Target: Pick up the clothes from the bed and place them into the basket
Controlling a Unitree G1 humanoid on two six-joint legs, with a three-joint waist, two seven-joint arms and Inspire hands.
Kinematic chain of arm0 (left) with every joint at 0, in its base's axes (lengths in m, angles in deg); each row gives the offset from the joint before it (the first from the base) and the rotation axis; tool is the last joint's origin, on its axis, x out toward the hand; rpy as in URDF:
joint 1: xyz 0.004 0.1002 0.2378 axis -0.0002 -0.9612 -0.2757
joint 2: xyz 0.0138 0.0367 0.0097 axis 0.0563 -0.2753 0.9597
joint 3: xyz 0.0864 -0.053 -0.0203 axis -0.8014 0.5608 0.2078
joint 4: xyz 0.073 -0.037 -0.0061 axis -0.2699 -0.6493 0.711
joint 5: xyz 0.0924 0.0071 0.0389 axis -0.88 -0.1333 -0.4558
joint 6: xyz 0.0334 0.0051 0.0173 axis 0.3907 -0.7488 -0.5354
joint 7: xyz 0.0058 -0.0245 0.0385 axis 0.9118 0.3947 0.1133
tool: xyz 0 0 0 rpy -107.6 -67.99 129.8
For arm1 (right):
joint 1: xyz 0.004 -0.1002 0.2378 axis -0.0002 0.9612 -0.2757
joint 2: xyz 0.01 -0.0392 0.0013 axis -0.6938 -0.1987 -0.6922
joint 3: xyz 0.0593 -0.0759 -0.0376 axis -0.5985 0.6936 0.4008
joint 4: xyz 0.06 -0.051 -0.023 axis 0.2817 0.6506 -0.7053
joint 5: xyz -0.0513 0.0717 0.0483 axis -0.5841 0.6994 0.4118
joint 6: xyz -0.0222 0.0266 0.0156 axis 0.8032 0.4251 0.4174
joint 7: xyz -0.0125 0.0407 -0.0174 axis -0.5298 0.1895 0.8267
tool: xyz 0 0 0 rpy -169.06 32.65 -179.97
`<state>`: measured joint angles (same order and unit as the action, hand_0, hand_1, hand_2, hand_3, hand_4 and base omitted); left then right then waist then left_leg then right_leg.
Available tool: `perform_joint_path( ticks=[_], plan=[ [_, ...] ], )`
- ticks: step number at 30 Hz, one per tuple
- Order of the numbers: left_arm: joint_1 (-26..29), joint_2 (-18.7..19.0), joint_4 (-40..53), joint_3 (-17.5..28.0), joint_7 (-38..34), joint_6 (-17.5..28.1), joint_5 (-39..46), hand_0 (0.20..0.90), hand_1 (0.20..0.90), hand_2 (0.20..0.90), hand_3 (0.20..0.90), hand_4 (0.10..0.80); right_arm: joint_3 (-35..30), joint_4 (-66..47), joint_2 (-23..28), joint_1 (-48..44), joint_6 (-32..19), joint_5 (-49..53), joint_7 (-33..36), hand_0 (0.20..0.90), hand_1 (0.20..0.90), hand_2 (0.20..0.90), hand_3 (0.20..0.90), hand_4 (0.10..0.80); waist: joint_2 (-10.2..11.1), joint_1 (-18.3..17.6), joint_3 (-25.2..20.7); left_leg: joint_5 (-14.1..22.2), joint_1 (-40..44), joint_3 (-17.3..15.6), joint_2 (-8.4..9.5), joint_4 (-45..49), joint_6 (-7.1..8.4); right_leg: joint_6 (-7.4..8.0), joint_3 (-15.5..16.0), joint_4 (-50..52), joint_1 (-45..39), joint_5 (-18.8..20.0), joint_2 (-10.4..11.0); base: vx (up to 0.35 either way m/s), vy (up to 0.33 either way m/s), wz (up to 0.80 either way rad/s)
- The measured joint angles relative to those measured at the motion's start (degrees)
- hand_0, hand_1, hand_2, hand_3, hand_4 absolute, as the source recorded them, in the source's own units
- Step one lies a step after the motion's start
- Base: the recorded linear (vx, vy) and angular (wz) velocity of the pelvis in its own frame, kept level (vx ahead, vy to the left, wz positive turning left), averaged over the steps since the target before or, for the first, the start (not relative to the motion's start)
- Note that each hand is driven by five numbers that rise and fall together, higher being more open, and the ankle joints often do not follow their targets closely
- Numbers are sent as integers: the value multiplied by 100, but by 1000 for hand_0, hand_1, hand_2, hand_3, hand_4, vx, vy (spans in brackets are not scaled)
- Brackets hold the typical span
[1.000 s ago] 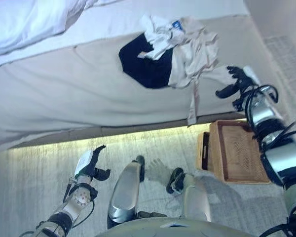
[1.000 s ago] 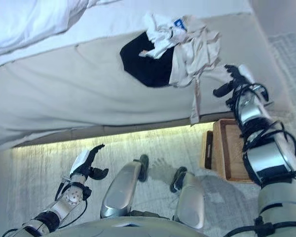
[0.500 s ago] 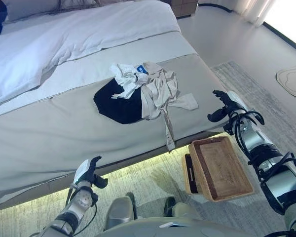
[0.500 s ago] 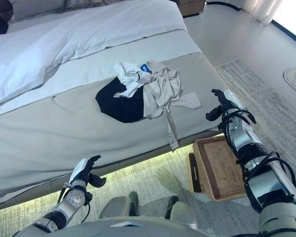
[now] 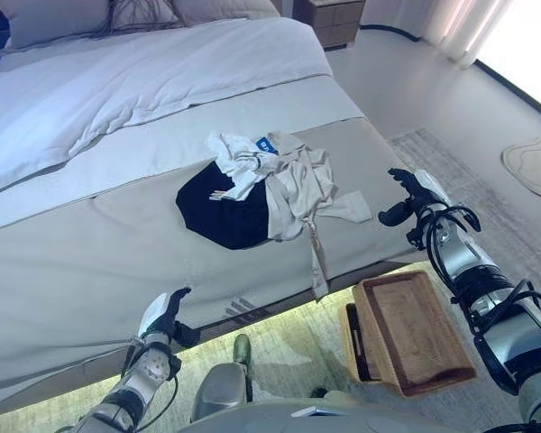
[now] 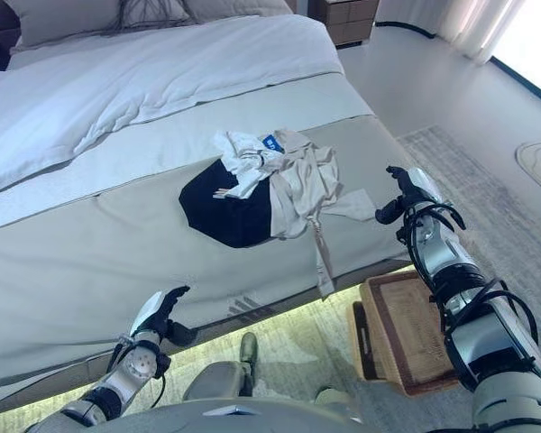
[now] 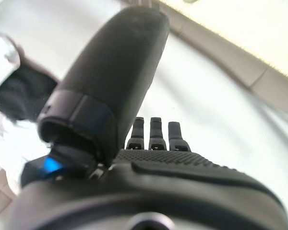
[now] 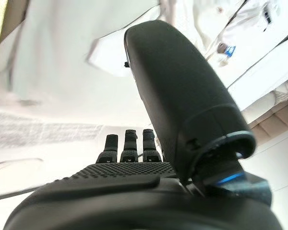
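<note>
A pile of clothes lies on the bed's grey cover: a black garment, a white one and a beige one whose strap hangs over the bed's edge. A brown wicker basket stands on the floor below the bed's near right corner. My right hand is open and empty, in the air just right of the beige garment. My left hand is open and empty, low by the bed's front edge, well left of the pile. The black garment also shows in the left wrist view.
A white duvet covers the far half of the bed, with pillows at its head. A nightstand stands beyond. A grey rug lies under the basket, and a pale round mat lies far right.
The camera has shifted, so the bed and basket sit differently in the picture. Both hands stay open and are a little higher, and the left one has also moved level. The clothes have not moved.
</note>
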<state>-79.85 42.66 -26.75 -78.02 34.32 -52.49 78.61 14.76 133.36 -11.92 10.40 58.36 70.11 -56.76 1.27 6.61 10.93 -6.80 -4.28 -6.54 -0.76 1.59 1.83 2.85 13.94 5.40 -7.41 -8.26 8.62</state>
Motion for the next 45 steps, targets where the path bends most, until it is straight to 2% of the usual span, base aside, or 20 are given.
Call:
perform_joint_path(
  ticks=[4, 5, 6, 7, 8, 9, 11, 16, 23, 24, 25, 26, 27, 29, 30, 34, 36, 38, 40, 45],
  plan=[
    [40, 146, 42, 17, -10, 2, -4, 900, 900, 900, 900, 800, 1, -156, -76, 0, -4, -2, -62, 900, 900, 900, 900, 800, 42, 107, 23, 0, -66, 51, -70, 183, -1, 72, 48, -54, -32, 8, -97, 0, -59, 8],
    [81, 162, 42, 9, -8, 14, -14, 900, 900, 900, 900, 800, -31, -156, -75, 0, -2, -7, -41, 900, 900, 900, 900, 800, 105, 136, 107, -31, -297, 190, -71, 679, 52, 59, 88, -74, -91, -1, -96, 8, 94, 13],
    [126, 176, 60, -1, -8, 18, -19, 900, 900, 900, 900, 800, -44, -160, -82, 0, 20, -8, -39, 900, 900, 900, 900, 800, 219, 185, 210, -86, -562, 263, -89, 1171, 187, 61, 99, -105, -145, 4, -48, 58, 151, 8],
    [94, 168, 67, -24, 14, 18, -21, 900, 900, 900, 900, 800, -43, -190, -95, -5, 31, -19, -19, 900, 900, 900, 900, 800, 252, 218, 226, 74, -627, 205, -149, 1290, 164, 59, 119, -140, -174, 14, -54, 94, 161, -1],
    [42, 145, 66, -26, 78, 18, -59, 900, 900, 900, 900, 800, -42, -219, -120, -7, 18, -20, 54, 900, 900, 900, 900, 800, 240, 188, 224, 242, -541, -31, -277, 1184, -7, 53, 147, -128, -158, 11, -108, 128, 135, 3],
    [9, 125, 62, -32, 109, 22, -124, 900, 900, 900, 900, 800, -45, -223, -129, -8, 8, -21, 92, 900, 900, 900, 900, 800, 233, 107, 224, 288, -454, -83, -339, 1116, -42, 7, 159, -52, -120, -22, -146, 114, 84, 7],
    [-21, 76, 63, -34, 116, 24, -158, 900, 900, 900, 900, 800, -48, -223, -96, -9, 5, -35, 108, 900, 900, 900, 900, 800, 175, 45, 245, 416, -236, 18, -332, 755, 41, 23, 118, 45, -34, -48, -203, 121, 44, 0],
    [27, 115, 266, -14, 113, 50, -179, 900, 900, 900, 900, 800, -62, -244, -97, 0, 43, -39, 111, 900, 900, 900, 900, 800, 275, -22, 325, 414, -205, -44, -109, 662, -50, 27, 131, 155, 18, -49, 64, 132, 50, 1],
    [107, 281, 442, 6, 145, 147, -234, 900, 900, 900, 900, 800, -62, -584, -126, -22, 37, -39, 122, 900, 900, 900, 900, 800, 254, 187, 336, 496, -89, -35, 21, 599, -163, 27, 203, 200, -79, -42, 155, 97, 132, 6],
    [100, 280, 437, -5, 196, 146, -240, 900, 900, 900, 900, 800, -64, -593, -140, -38, 36, -52, 125, 900, 900, 900, 900, 800, 234, 177, 349, 598, -56, -32, 88, 542, -260, 57, 222, 492, 41, -19, 177, 98, 183, 11],
    [76, 263, 441, -25, 272, 154, -291, 900, 900, 900, 900, 800, -66, -620, -164, -34, 46, -57, 164, 900, 900, 900, 900, 800, 141, 149, 400, 544, 101, 6, 29, 341, -297, 97, 221, 1150, 281, 16, 228, 153, 114, 4],
    [12, 258, 444, -26, 302, 199, -383, 900, 900, 900, 900, 800, -66, -655, -218, -35, 46, -61, 200, 900, 900, 900, 900, 800, 72, 118, 446, 529, 250, 25, 23, 170, -322, 248, 197, 2072, 763, 127, 385, 142, 11, -1],
    [-83, 267, 456, -32, 322, 230, -422, 900, 900, 900, 900, 800, -61, -680, -264, -18, 43, -62, 212, 900, 900, 900, 900, 800, 3, 35, 461, 493, 383, 68, -30, -10, -393, 290, 143, 2595, 1034, 130, 425, 103, -119, -6],
    [-163, 314, 476, -30, 335, 229, -426, 900, 900, 900, 900, 800, -62, -785, -309, -27, 64, -65, 246, 900, 900, 900, 900, 800, -4, -21, 470, 374, 460, 56, -26, -183, -523, 297, 78, 2312, 1248, 115, 452, 0, -185, -5],
    [-154, 316, 479, -30, 335, 228, -424, 900, 900, 900, 900, 800, -61, -871, -310, -64, 65, -77, 282, 900, 900, 900, 900, 800, -13, -36, 476, 360, 439, 31, -19, -232, -536, 297, 89, 1800, 1311, 123, 441, -29, -174, -2],
    [-45, 323, 519, -31, 332, 214, -321, 900, 900, 900, 900, 800, -57, -914, -314, -87, 126, -292, 343, 900, 900, 900, 900, 800, -8, -106, 487, 265, 358, 145, 4, -240, -452, 282, 51, 351, 1233, 235, 363, 8, -106, 24],
    [-39, 310, 606, -29, 321, 140, -269, 900, 900, 900, 900, 800, -57, -819, -303, -106, 174, -294, 346, 900, 900, 900, 900, 800, 31, -48, 479, 260, 386, 189, -2, -243, -217, 345, 151, -71, 1011, 1042, 307, 147, -43, 20],
    [-202, 277, 674, -24, 267, 148, -278, 900, 900, 900, 900, 800, -41, -708, -310, -111, 180, -291, 320, 900, 900, 900, 900, 800, -35, 15, 446, 278, 443, 201, -213, -249, -100, 251, 211, -385, 795, 1122, 80, 195, -14, -3],
    [-399, 236, 668, -23, 255, 160, -291, 900, 900, 900, 900, 800, -39, -656, -266, -116, 244, -287, 283, 900, 900, 900, 900, 800, -34, 26, 447, 301, 597, 219, -345, -289, -45, 222, 249, -528, 594, 1145, -112, 145, 5, -6],
    [-419, 125, 672, -56, 293, 467, -387, 900, 900, 900, 900, 800, -40, -491, 190, -389, 435, -288, 275, 900, 900, 900, 900, 800, -52, -42, 449, 320, 497, 260, -415, -146, 9, 199, 386, -552, 552, 1131, -181, -41, 2, 6]
  ],
)
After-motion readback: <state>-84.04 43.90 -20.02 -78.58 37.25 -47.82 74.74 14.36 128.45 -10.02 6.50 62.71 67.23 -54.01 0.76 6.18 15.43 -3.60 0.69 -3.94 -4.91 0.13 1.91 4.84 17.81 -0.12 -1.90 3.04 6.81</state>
